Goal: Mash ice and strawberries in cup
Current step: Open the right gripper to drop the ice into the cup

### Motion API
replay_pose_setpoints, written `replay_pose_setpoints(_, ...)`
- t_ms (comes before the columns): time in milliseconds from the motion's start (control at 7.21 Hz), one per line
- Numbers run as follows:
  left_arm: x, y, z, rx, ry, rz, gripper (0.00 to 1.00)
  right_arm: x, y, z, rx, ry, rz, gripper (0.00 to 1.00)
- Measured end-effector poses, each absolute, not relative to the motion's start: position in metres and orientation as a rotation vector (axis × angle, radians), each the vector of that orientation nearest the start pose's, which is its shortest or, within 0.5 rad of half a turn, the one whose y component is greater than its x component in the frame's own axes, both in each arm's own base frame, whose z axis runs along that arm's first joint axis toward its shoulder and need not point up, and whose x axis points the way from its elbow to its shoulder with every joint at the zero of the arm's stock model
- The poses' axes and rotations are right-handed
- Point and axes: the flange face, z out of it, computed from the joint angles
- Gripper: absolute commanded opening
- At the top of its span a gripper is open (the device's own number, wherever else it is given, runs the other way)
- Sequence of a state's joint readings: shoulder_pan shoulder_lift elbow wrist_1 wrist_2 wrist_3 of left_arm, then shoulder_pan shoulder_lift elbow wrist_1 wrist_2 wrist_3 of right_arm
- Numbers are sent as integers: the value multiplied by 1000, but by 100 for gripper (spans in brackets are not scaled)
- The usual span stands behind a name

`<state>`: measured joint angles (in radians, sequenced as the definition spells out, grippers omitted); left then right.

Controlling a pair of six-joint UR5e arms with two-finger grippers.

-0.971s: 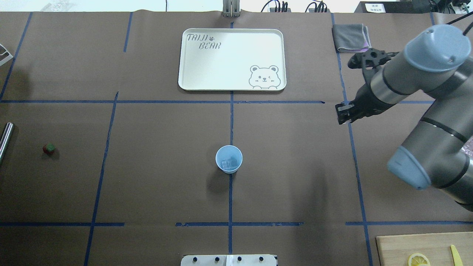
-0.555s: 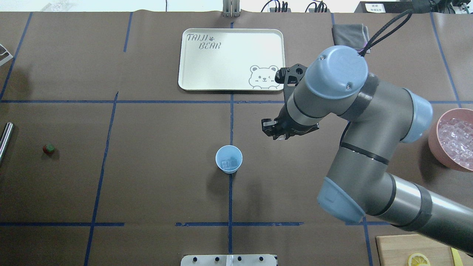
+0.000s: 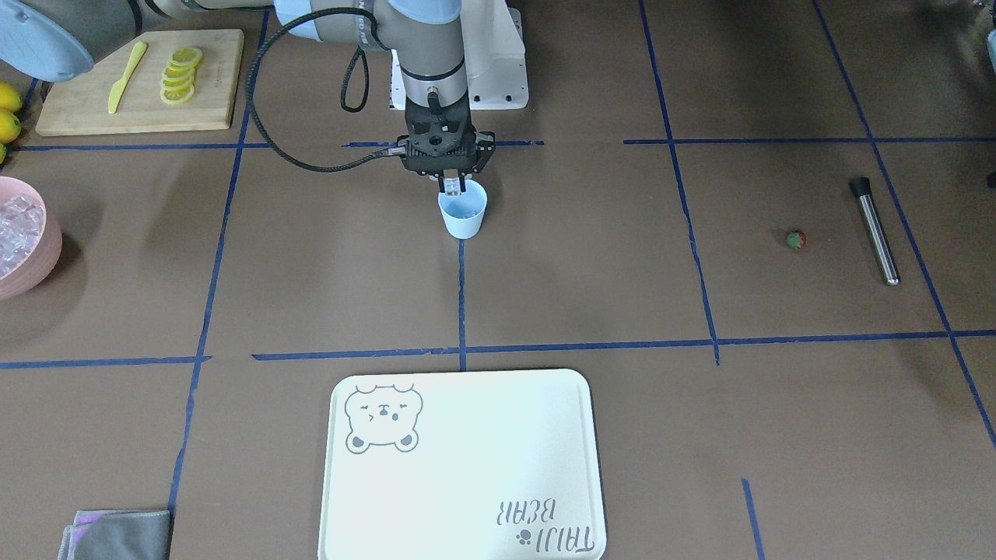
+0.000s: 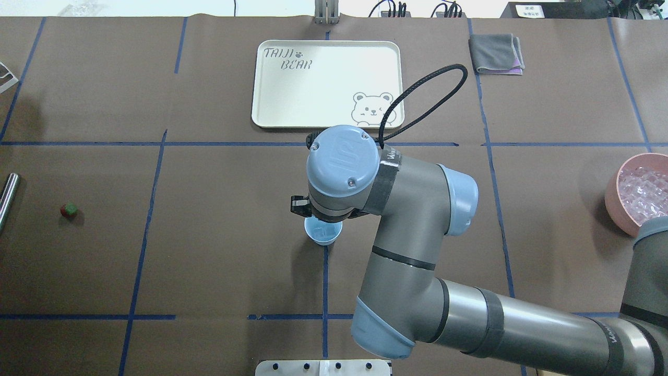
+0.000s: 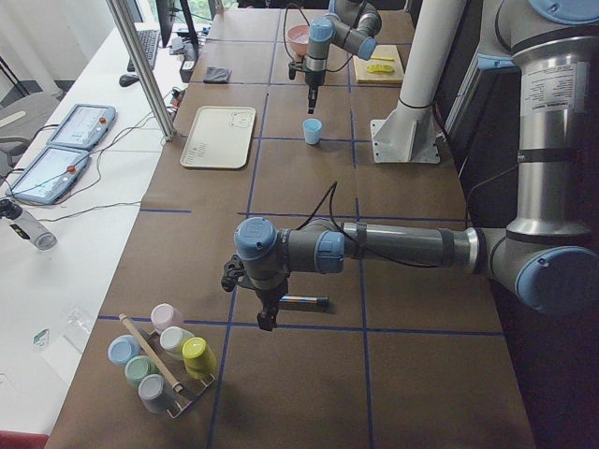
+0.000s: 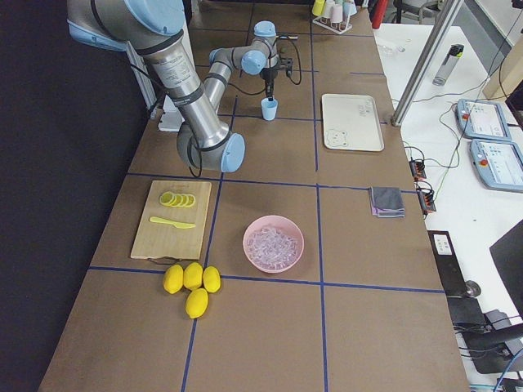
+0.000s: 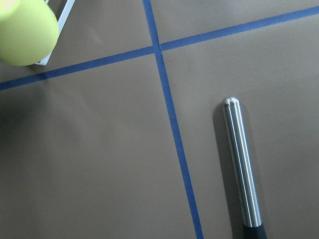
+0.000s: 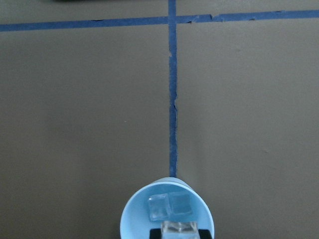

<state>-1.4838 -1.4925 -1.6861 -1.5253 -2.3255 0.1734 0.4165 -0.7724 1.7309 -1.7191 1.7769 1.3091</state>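
Note:
The pale-blue cup (image 3: 463, 216) stands at the table's middle, also in the overhead view (image 4: 324, 235), with two ice cubes (image 8: 169, 205) in it. My right gripper (image 3: 453, 185) hangs straight down just over the cup's mouth, shut on another ice cube (image 8: 178, 227). The tiny strawberry (image 4: 69, 210) lies far to the left, but on the right in the front view (image 3: 794, 239), beside a steel muddler (image 3: 875, 230). My left gripper (image 5: 265, 320) hovers near the muddler (image 7: 241, 169); I cannot tell whether it is open or shut.
A pink bowl (image 4: 613, 201) of ice sits at the right edge. A white bear tray (image 4: 327, 83) lies at the back, a grey cloth (image 4: 496, 53) beside it. A cutting board (image 3: 78, 109) holds lemon slices and a knife. A rack of coloured cups (image 5: 159, 355) stands at the left end.
My right arm has swung left from the table's right side to directly above the cup, carrying the ice cube. The cup and strawberry have not moved.

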Motion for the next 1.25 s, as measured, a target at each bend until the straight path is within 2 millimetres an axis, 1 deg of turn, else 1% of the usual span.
replay_pose_setpoints(139,-25,-462,645,25,756,245,100,-576,-371,134,83,-816,62,26)
replay_pose_setpoints(277,-25,-462,645,25,756,245,100,-581,-369,135,80,-809,59,75)
replay_pose_setpoints(416,-25,-462,644,26,756,245,100,-584,-367,138,77,-802,55,98)
replay_pose_setpoints(693,-25,-462,644,26,756,245,100,-590,-361,142,78,-793,48,98)
replay_pose_setpoints(971,-25,-462,644,25,756,245,100,-592,-359,142,80,-793,46,98)
replay_pose_setpoints(1109,-25,-462,643,27,756,245,100,-590,-361,141,83,-794,47,98)
replay_pose_setpoints(1248,-25,-464,642,29,752,244,100,-585,-367,140,89,-796,52,99)
